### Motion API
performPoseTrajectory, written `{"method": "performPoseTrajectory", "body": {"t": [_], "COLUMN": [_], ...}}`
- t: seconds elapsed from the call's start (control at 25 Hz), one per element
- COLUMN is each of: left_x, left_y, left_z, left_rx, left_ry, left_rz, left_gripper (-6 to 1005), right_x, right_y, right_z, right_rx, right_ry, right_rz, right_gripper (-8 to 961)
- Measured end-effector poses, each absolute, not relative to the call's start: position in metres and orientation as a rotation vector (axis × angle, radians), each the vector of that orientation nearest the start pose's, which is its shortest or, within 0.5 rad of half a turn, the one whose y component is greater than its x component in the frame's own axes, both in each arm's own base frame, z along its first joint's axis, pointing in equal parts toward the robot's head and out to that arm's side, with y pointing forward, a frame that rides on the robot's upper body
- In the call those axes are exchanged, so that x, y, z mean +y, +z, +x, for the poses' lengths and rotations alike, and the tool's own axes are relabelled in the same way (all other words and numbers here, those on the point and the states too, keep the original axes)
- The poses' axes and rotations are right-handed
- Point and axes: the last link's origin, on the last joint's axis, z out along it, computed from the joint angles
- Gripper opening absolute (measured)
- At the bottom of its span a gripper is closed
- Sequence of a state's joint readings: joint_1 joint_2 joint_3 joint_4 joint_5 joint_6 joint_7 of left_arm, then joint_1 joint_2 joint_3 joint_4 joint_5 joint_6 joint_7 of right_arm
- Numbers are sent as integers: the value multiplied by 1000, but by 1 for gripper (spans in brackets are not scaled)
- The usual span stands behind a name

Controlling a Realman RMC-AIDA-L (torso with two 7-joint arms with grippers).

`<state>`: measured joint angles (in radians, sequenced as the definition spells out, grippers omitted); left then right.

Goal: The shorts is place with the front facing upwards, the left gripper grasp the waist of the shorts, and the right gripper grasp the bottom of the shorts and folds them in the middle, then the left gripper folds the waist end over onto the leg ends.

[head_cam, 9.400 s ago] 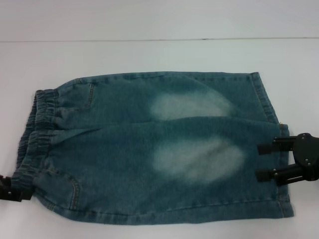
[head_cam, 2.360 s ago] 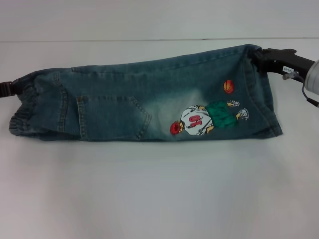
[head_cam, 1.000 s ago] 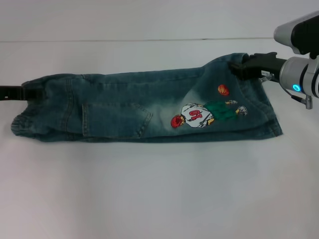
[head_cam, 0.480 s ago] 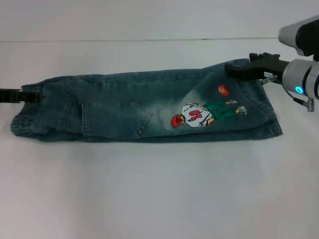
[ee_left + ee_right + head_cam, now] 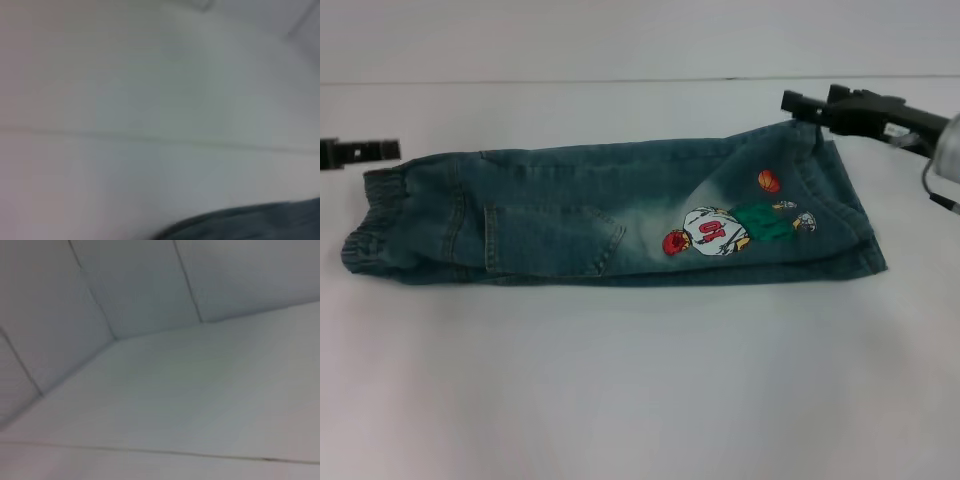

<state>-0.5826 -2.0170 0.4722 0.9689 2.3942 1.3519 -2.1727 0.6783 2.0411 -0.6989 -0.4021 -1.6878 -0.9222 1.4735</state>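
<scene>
Head view: shorts (image 5: 610,215) folded lengthwise

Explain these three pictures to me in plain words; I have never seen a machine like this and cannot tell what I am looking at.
This is a robot with two arms, each ending in a black two-pronged gripper. The big clear picture comes from a camera on its head, looking down at a white table. The other two come from cameras on its wrists; the left wrist view shows mostly pale surface with a dark edge of denim at one border, and the right wrist view shows only pale surfaces and seams.

On the table lie the shorts, blue-green denim folded lengthwise into a long strip, with an embroidered basketball player facing up. The waist of the shorts points to the robot's left, the leg ends to its right.

The left gripper sits just off the waist. The right gripper hovers at the far corner of the leg ends. Neither holds anything.
</scene>
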Motion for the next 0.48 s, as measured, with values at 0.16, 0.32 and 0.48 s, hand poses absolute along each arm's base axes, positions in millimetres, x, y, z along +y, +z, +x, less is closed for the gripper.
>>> {"method": "performPoseTrajectory", "body": {"t": [0.16, 0.32, 0.48], "left_x": [366, 352, 339], "left_y": [114, 109, 95], "left_z": [-292, -281, -266], "left_rx": [-1268, -1183, -1073], "left_ry": [-612, -713, -711], "left_rz": [-2221, -2382, -2595], "left_gripper": [914, 909, 904], "right_x": [402, 377, 347], "right_y": [25, 41, 49], "right_z": [266, 253, 243], "right_rx": [1031, 978, 881], "right_ry": [892, 1033, 1041], "right_rz": [-2240, -2446, -2714], "right_gripper": [905, 904, 903]}}
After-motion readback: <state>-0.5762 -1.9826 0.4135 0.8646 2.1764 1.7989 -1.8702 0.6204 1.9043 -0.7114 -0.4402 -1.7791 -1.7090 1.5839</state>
